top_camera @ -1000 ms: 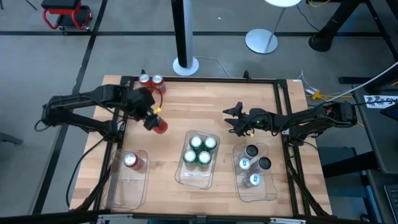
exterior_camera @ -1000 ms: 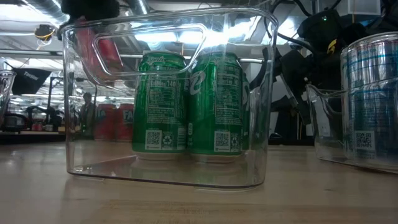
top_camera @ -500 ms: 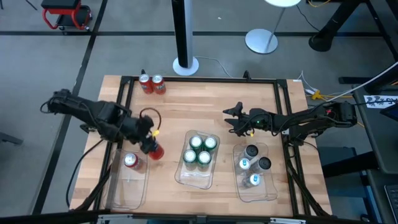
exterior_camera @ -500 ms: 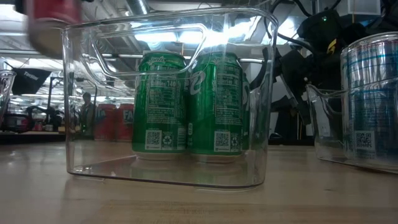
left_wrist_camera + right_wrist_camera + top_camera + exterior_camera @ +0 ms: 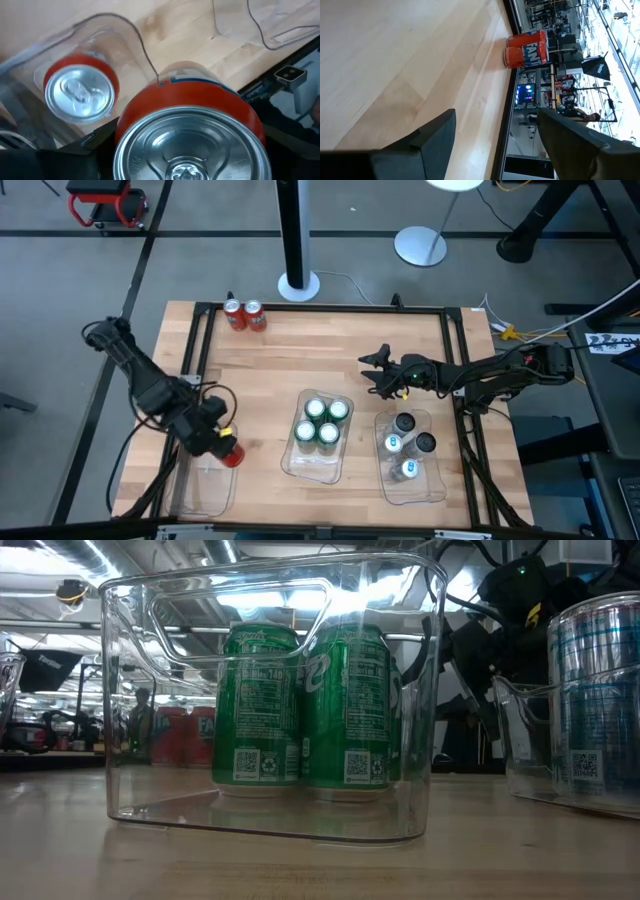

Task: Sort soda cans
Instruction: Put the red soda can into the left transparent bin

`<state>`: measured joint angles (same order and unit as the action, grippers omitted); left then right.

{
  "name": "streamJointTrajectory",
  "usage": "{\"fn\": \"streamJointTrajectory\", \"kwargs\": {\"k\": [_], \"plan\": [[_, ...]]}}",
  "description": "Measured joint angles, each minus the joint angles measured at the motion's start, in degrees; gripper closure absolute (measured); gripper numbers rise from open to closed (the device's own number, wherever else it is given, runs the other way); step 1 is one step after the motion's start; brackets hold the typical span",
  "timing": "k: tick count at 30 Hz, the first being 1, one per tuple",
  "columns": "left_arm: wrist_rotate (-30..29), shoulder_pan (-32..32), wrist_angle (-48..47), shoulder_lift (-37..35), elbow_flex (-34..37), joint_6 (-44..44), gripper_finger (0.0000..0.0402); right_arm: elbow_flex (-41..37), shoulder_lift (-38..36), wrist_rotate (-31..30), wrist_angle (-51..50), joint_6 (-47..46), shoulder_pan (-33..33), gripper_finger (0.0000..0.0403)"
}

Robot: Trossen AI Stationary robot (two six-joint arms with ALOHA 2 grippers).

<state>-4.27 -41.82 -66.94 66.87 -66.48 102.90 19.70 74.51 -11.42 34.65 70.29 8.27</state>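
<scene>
The left gripper (image 5: 222,447) is clenched on a red can (image 5: 231,452), held upright over the left tray (image 5: 205,490) at the table's (image 5: 300,350) near-left side. In the left wrist view this held can (image 5: 190,135) fills the foreground, silver top up, with dark fingers (image 5: 287,150) at its sides; whether it touches the tray floor I cannot tell. Just beside it a second red can (image 5: 80,95) stands inside the same clear tray (image 5: 107,27); the arm hides that can from above. Two more red cans (image 5: 243,314) stand touching each other at the table's far-left corner, well apart from the trays, and show again in the right wrist view (image 5: 526,48) at the table edge. Four green cans (image 5: 321,422) stand packed together in the middle tray (image 5: 312,465); the low view shows two of them (image 5: 305,705) upright behind the tray's clear wall (image 5: 120,710). Four silver cans (image 5: 408,442) stand in the right tray (image 5: 415,488), and one of them (image 5: 600,700) shows at the low view's right edge. The right gripper (image 5: 374,369) hangs above bare wood beyond the right tray, released and holding nothing, its fingers (image 5: 432,137) well spread in the right wrist view.
</scene>
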Motion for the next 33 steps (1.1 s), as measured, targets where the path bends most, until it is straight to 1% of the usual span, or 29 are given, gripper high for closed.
{"fn": "streamJointTrajectory", "kwargs": {"k": [2, 5, 12, 15, 19, 27, 33], "plan": [[-2.34, -2.74, 0.01, 0.29, 0.0, 3.38, 0.0102, 0.0, 0.0, 0.0, 0.0, 0.42, -0.01, 0.0125], [-2.71, -5.79, -0.15, 1.88, 0.0, 8.43, 0.0102, 0.0, 0.01, -0.02, 0.46, 0.57, 0.0, 0.0125], [-1.31, -11.08, -0.1, 6.65, 0.0, 16.69, 0.0102, 0.0, 0.0, -0.04, 1.19, 0.71, 0.0, 0.0125], [0.19, -12.46, -2.59, 9.0, -0.02, 19.66, 0.0102, 0.0, 0.0, -0.05, 1.25, 0.71, 0.0, 0.0125], [0.65, -13.02, -4.23, 12.81, 0.0, 18.56, 0.0102, 0.0, 0.0, -0.07, 1.36, 0.74, 0.0, 0.0125], [0.43, -12.6, -3.27, 18.43, 0.39, 13.45, 0.0102, 0.0, -0.01, -0.1, 1.8, 0.74, 0.0, 0.0125], [-1.91, -11.16, -2.45, 21.98, 0.39, 5.7, 0.0102, 0.0, -0.01, -0.11, 1.79, 0.73, 0.0, 0.0125]]}}
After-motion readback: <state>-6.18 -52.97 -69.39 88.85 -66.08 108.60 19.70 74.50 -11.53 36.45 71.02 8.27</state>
